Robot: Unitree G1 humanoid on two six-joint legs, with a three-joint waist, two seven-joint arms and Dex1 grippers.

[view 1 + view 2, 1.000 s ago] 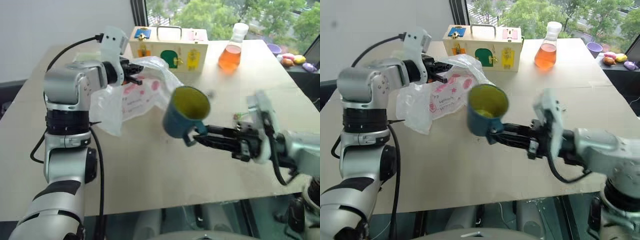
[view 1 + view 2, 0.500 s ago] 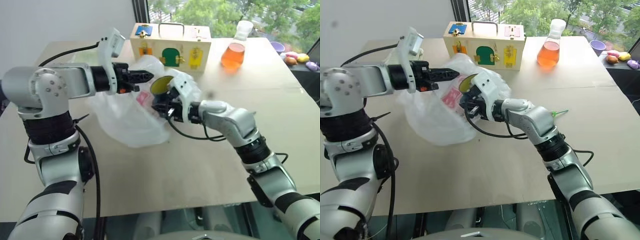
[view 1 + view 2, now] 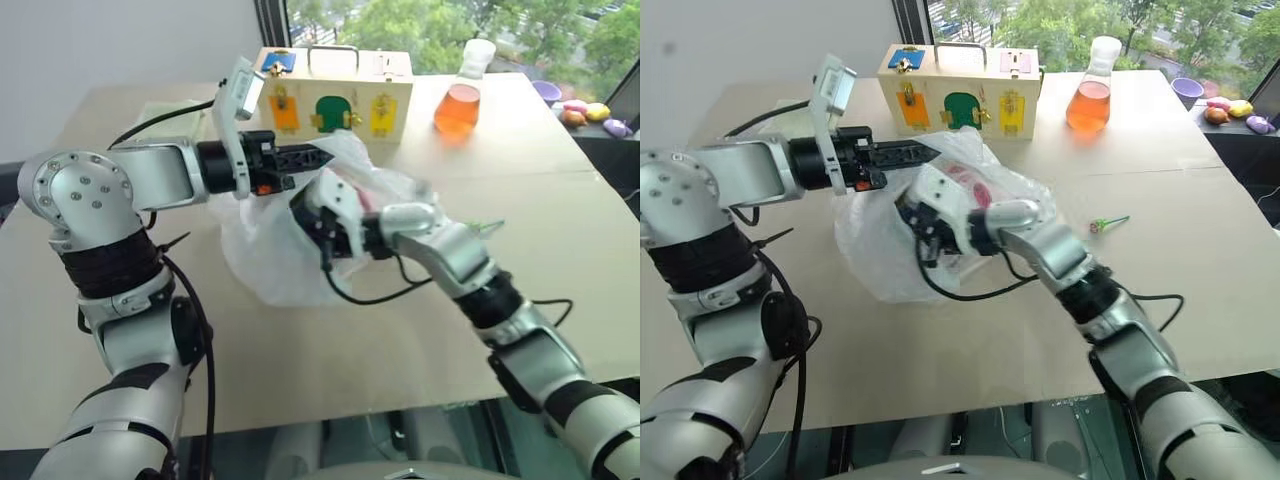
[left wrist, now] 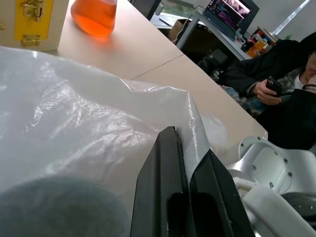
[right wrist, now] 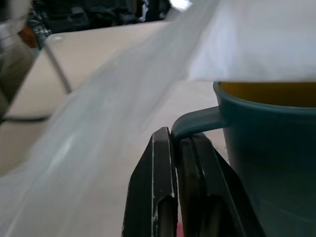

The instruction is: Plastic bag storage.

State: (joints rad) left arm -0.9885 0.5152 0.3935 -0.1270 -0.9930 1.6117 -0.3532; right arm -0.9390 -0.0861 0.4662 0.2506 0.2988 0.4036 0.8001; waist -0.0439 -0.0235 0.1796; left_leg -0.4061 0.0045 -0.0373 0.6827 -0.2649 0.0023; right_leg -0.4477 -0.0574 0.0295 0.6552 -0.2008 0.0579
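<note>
The plastic bag [image 3: 268,262], thin and translucent white with a pink-red print, hangs over the table with its lower part resting on it. My left gripper [image 3: 322,155] is shut on the bag's upper edge and holds it up; its black fingers [image 4: 170,163] pinch the film. My right gripper [image 5: 177,136] is shut on the handle of a teal mug [image 5: 269,148] with a yellow inside. The right hand [image 3: 338,215] is pushed into the bag's mouth, so the film drapes over it and the mug.
A wooden box [image 3: 335,95] with coloured latches stands behind the bag. A flask of orange liquid [image 3: 458,100] is at the back right. A small green item [image 3: 1108,222] lies to the right. A person [image 4: 286,74] sits beyond the table.
My right gripper has carried the teal mug leftward from the open table into the bag's mouth. The left gripper has drawn the bag's edge back and to the right, lifting the bag open.
</note>
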